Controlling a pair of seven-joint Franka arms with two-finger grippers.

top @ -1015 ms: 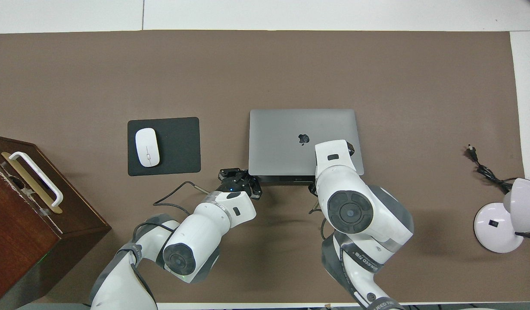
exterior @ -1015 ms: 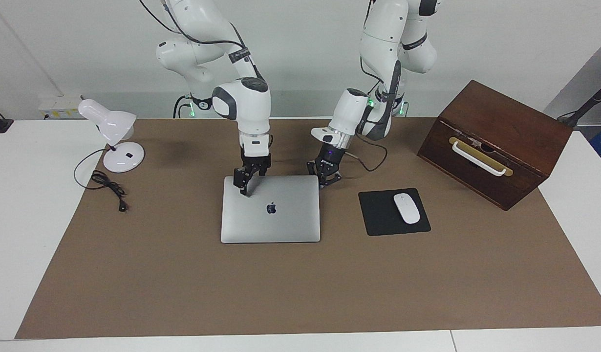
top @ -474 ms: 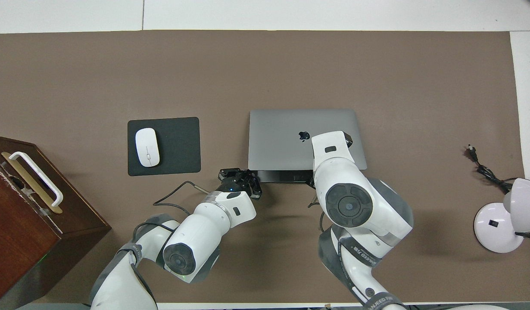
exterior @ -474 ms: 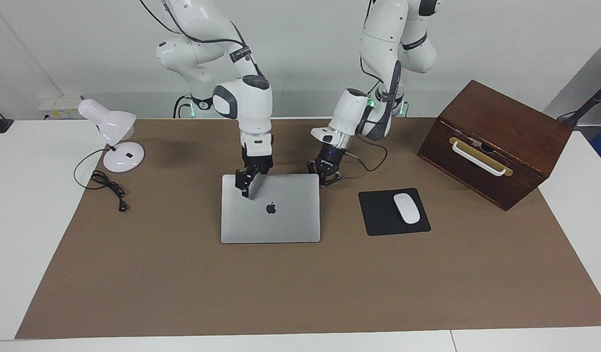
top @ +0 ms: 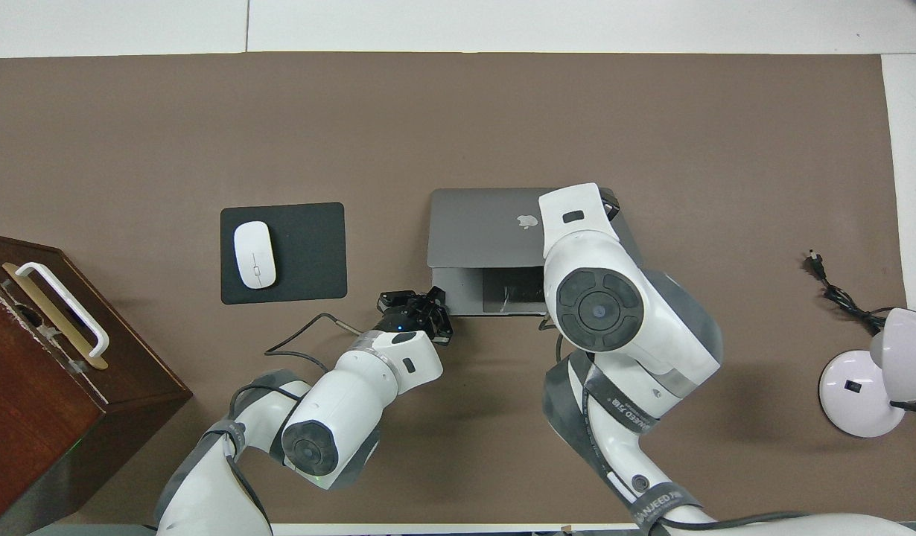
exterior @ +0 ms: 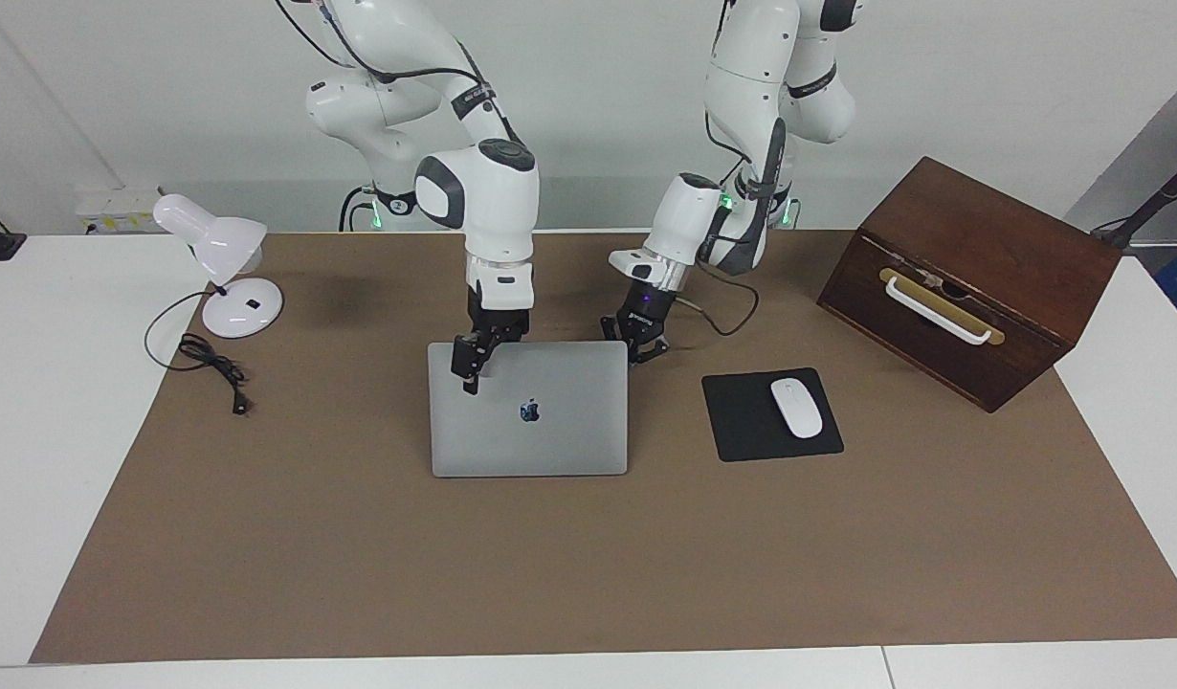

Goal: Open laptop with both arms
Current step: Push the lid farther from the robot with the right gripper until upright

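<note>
Laptop [exterior: 541,431] mid-table beside mouse pad [exterior: 742,421], lid now raised higher than a second ago, trackpad exposed, right gripper [exterior: 472,368] open at lid's robot-side corner, left gripper [exterior: 641,346] fingertips together, pressing base corner unchanged.

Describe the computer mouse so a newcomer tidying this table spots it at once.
Start at the big wooden box at the left arm's end of the table. Between it and the half-open laptop lies a black mouse pad. The mouse sits on that pad: small, white, oval, the only white thing there.
</note>
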